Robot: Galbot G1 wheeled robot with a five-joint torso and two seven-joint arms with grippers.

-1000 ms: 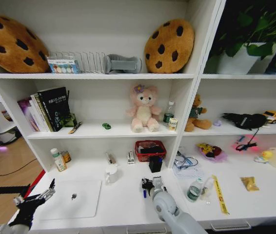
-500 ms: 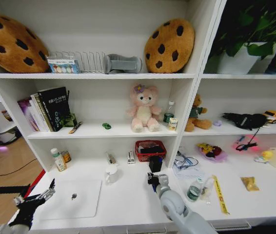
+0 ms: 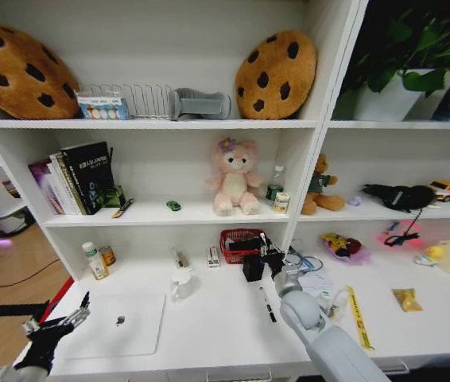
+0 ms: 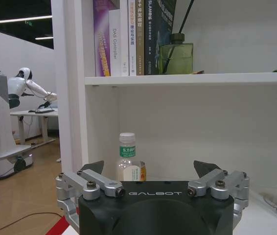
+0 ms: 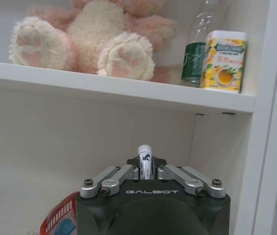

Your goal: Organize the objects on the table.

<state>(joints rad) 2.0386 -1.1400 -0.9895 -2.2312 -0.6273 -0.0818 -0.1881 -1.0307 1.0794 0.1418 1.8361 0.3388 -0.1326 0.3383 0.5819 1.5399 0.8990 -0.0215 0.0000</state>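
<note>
My right gripper [image 3: 272, 259] hovers just over the black pen holder [image 3: 252, 267] in front of the red basket [image 3: 245, 243]. It is shut on a pen [image 5: 144, 157] whose white end sticks out between the fingers of the right gripper [image 5: 144, 171]. A black pen [image 3: 266, 304] lies loose on the table [image 3: 209, 326]. The silver laptop [image 3: 122, 322] rests closed at the front left. Beside it, my left gripper [image 3: 56, 328] is parked open and empty, also seen as the left gripper [image 4: 150, 169]. A yellow strip [image 3: 358, 317] and a yellow packet [image 3: 406, 299] lie to the right.
A white mug [image 3: 181, 282] stands mid-table and a small green-labelled bottle [image 4: 127, 164] sits at the back left. On the shelf above are a pink plush [image 3: 234, 177], a tiny green car [image 3: 174, 205], books [image 3: 82, 177] and a yellow tin [image 5: 223, 59].
My right gripper has risen and moved back and right from mid-table to the black holder, carrying the pen. The black pen on the table has come into view. The left arm has stayed still.
</note>
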